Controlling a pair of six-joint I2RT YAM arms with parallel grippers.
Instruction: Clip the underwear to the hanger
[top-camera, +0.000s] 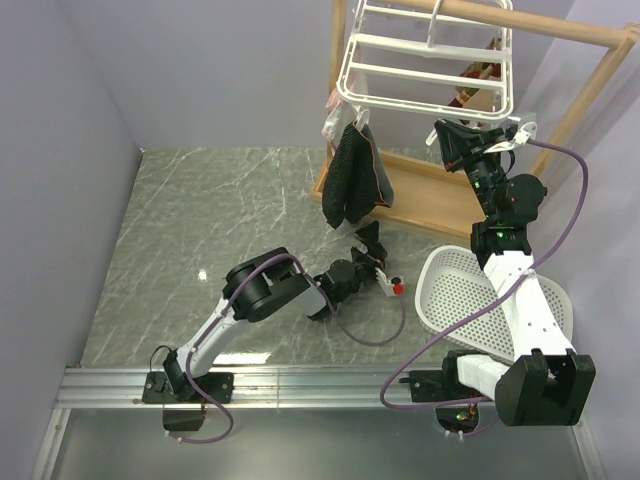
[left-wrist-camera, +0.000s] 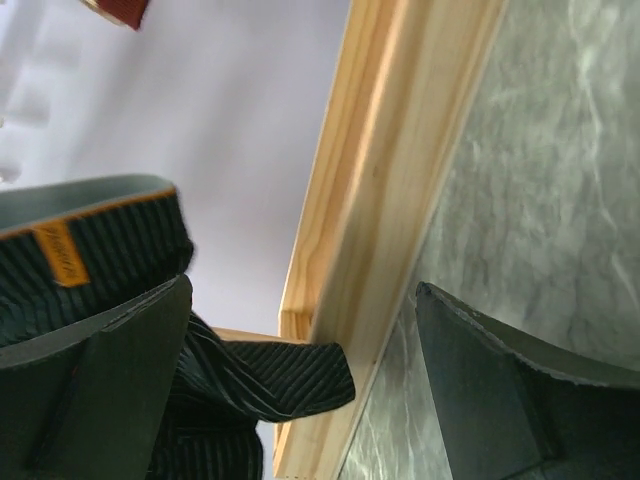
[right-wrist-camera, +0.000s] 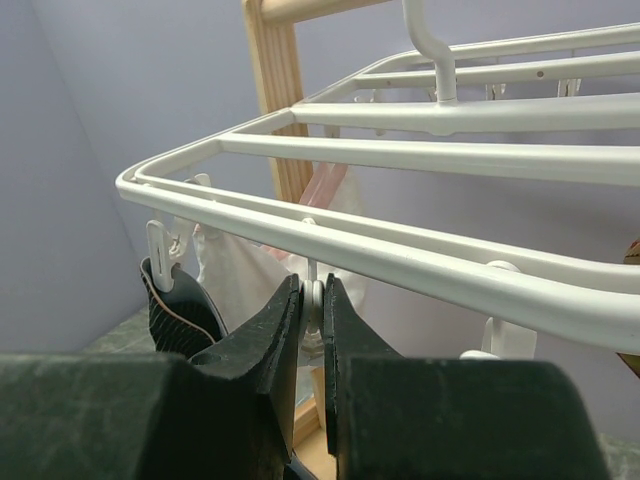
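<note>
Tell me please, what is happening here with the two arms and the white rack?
The underwear hangs from one corner of the hanger, apparently clipped there at one point only. The right gripper is shut on another small white clip under the hanger's near bar. The left gripper is wide open and holds nothing, low over the table beside the lower end of the hanging fabric.

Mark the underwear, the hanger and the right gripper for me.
underwear (top-camera: 355, 180): top view, middle of the hanging black fabric.
hanger (right-wrist-camera: 400, 155): right wrist view, a front white bar.
right gripper (right-wrist-camera: 311, 287): right wrist view, between fingertips shut on a clip (right-wrist-camera: 313, 312).
</note>
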